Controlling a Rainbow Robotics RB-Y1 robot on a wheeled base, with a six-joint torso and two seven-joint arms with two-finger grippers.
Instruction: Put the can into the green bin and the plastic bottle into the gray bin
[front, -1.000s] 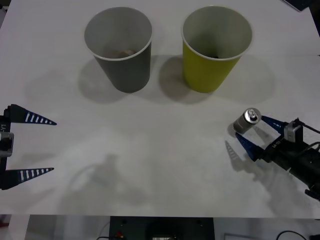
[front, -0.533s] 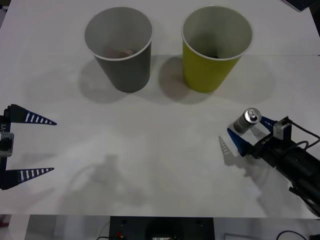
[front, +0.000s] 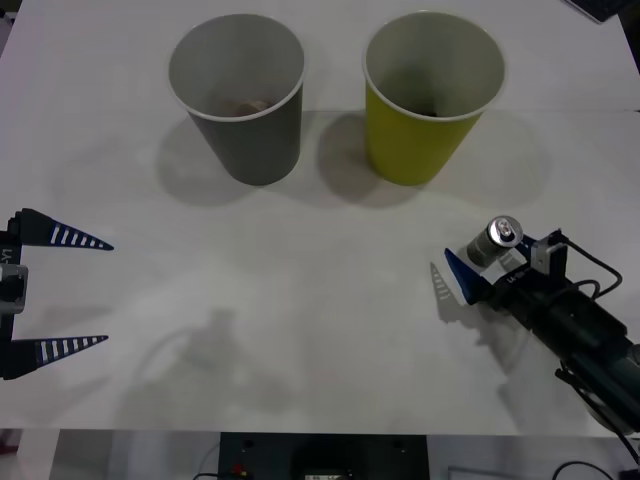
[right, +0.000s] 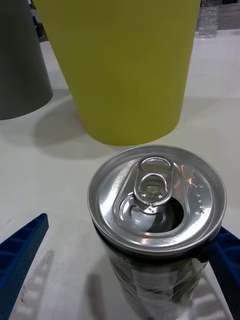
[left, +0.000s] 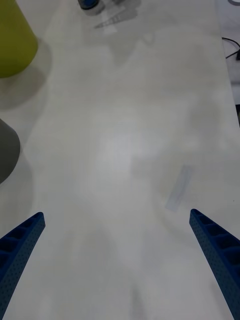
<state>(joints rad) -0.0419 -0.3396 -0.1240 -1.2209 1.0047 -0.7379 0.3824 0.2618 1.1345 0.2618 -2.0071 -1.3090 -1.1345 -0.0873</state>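
Right gripper (front: 490, 262) has crept nearer the green bin (front: 432, 95), jaws wide, straddling the can (front: 495, 241); grasp imminent.

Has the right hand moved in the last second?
Yes. The right hand has slid toward the robot's left around the can, which stays put below the green bin.

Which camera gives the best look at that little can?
The right wrist view: the can stands close up between the right gripper's open blue fingers, its silver top and pull tab plain. The front view shows it small, near the green bin. In the left wrist view it sits far off, cut by the edge.
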